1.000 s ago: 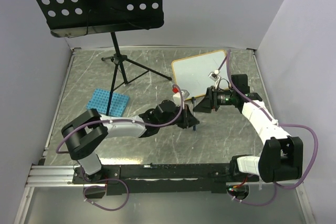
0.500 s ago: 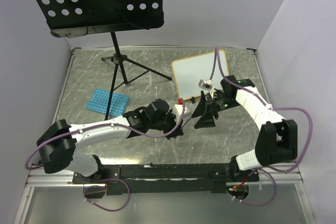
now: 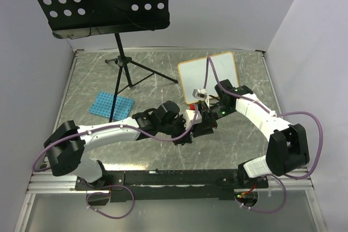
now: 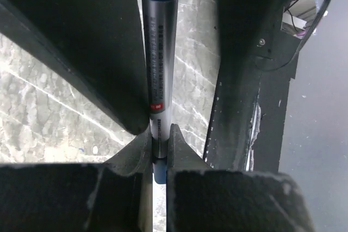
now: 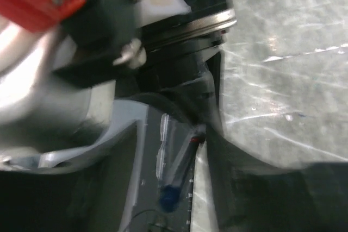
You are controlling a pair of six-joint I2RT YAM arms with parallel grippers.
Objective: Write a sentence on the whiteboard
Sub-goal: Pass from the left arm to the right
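The whiteboard (image 3: 209, 74) lies at the back right of the table, with an orange-tan frame. Its face looks blank from above; no sentence shows on it. My left gripper (image 3: 187, 132) is shut on a silver marker with blue ends (image 4: 159, 52), clamped near its lower end (image 4: 159, 134). My right gripper (image 3: 205, 123) meets it at the table's middle, in front of the board. Its dark fingers (image 4: 98, 52) stand on either side of the marker, one touching the barrel, the other apart. The marker (image 5: 182, 164) shows blurred between them in the right wrist view (image 5: 182, 188).
A black perforated music stand (image 3: 98, 1) on a tripod (image 3: 124, 63) stands at the back left. A blue perforated rack (image 3: 111, 105) lies left of centre. Purple cables loop beside both arms. Grey walls close in the table.
The right arm has swung its gripper left and down to the left gripper, and its fingers now straddle the marker. The left gripper has shifted, still holding the marker.
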